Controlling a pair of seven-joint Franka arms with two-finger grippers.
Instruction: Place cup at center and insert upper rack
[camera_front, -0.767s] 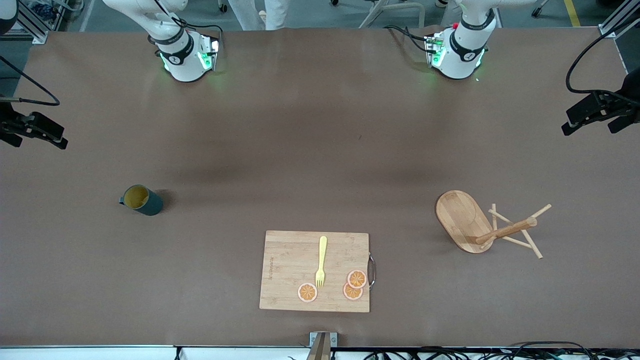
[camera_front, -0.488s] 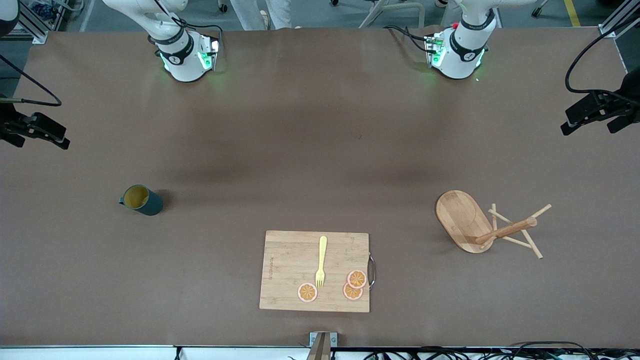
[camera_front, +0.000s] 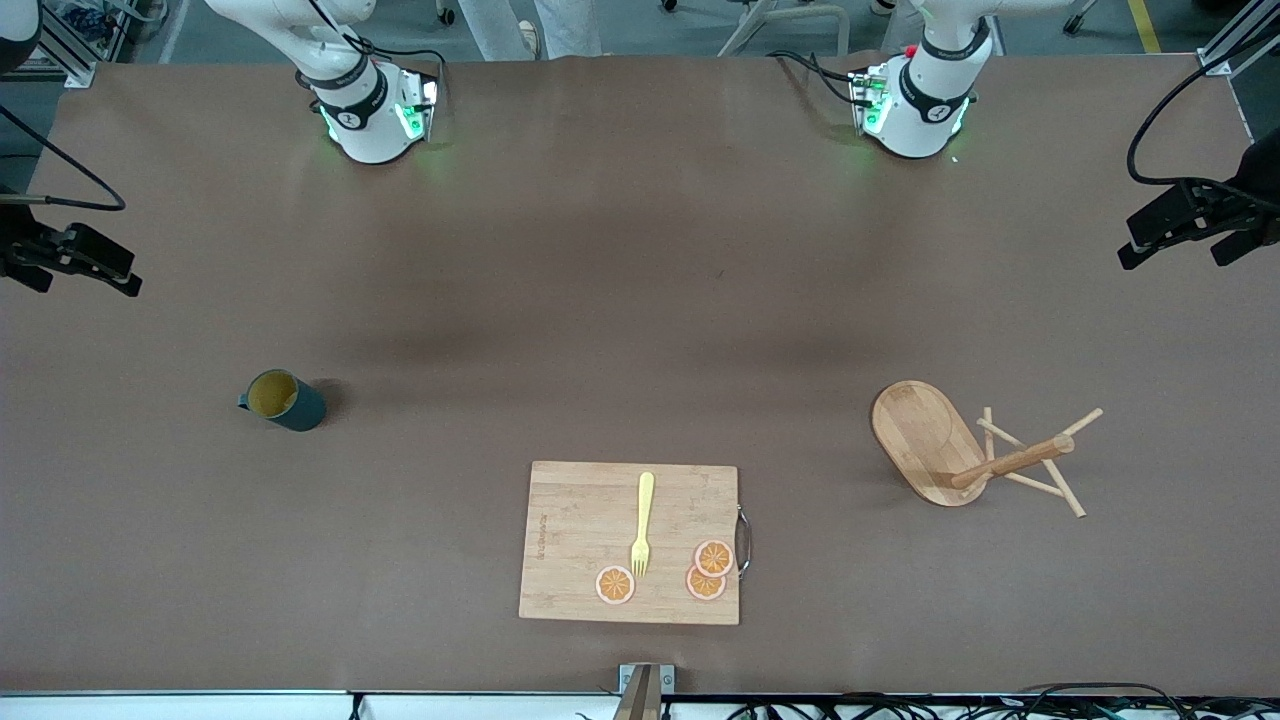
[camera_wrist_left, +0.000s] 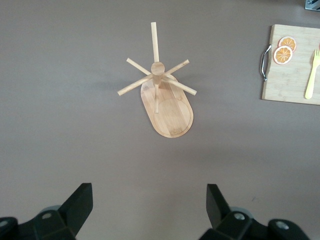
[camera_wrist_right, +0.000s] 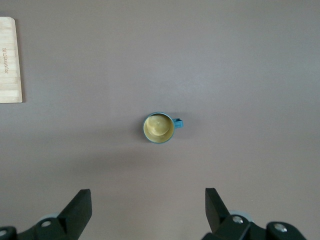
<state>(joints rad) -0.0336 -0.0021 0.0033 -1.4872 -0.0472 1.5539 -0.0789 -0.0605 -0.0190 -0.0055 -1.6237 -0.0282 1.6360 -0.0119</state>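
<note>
Brown and broad, the surface stretched under both arms. Out at the right arm's end, the right hand hung high over the cup, fingers spread wide, holding nothing; the cup stood upright. Mid-surface, nearest the camera, sat the cutting board carrying a yellow fork and orange slices. At the left arm's end, the rack stood upright, and the left hand hovered above it, open and empty.
</note>
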